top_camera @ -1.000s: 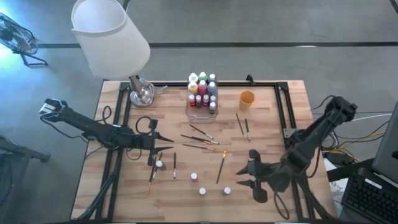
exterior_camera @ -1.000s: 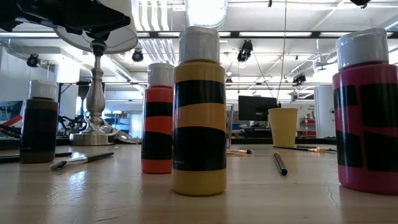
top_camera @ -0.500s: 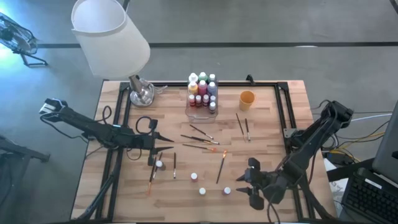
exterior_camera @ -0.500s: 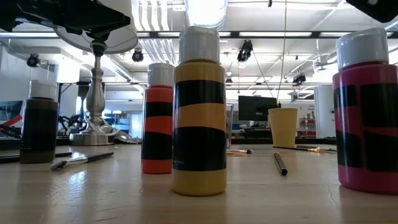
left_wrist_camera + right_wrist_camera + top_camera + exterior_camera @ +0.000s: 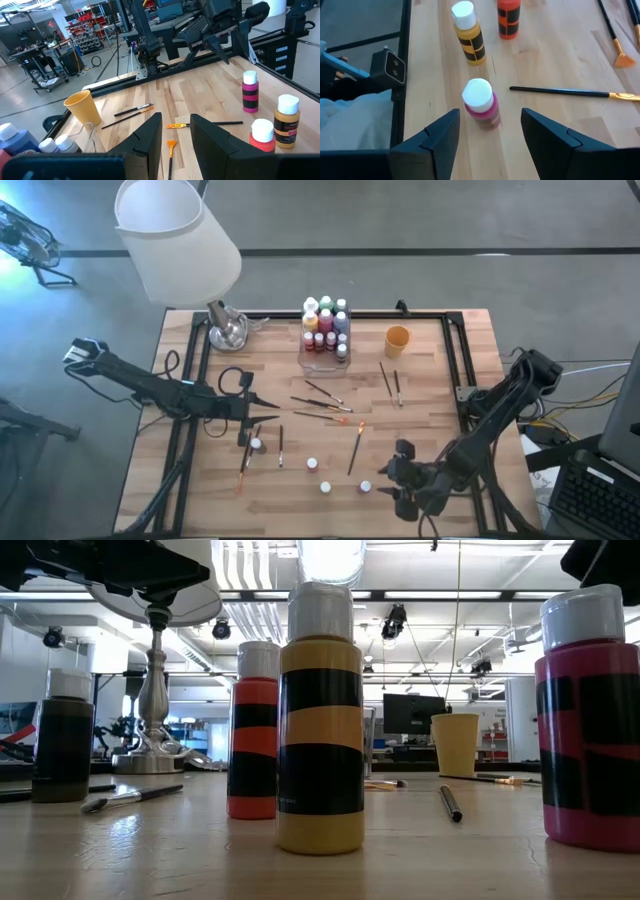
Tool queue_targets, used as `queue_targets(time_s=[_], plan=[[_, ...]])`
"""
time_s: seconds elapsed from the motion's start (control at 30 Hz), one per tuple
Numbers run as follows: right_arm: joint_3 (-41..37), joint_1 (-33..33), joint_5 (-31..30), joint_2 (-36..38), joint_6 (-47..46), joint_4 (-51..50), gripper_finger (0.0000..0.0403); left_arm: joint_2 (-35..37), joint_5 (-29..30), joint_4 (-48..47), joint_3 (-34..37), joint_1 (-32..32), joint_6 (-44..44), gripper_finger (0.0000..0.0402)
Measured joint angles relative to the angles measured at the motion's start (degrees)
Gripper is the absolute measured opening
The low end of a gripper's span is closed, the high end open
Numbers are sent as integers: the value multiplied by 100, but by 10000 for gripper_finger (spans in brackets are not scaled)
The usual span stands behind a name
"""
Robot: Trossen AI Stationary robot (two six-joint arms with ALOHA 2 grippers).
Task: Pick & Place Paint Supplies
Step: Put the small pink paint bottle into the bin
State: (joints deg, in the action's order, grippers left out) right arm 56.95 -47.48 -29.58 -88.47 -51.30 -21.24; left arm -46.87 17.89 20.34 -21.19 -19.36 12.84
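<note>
Pink paint bottle (image 5: 481, 104) stood upright near the table's 6 o'clock edge, framed between the spread, empty fingers of the right gripper (image 5: 489, 131), which hovered above and short of it; a descent off centre could have clipped the white cap and toppled it. Just toward 9 o'clock stood the yellow bottle (image 5: 469, 33) and the orange bottle (image 5: 508, 18), and a dark-handled paintbrush (image 5: 570, 93) lay close at 12 o'clock, so a wide or skewed finger risked knocking either. Over at 9 o'clock the left gripper (image 5: 175, 134) waited, fingers partly parted and holding nothing.
</note>
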Motion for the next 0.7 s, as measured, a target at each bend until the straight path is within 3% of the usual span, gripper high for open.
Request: queue_targets(time_s=[0.7], plan=[[-2, 82, -75, -602, -128, 416, 233, 0, 1, -47, 0, -2, 0, 108]])
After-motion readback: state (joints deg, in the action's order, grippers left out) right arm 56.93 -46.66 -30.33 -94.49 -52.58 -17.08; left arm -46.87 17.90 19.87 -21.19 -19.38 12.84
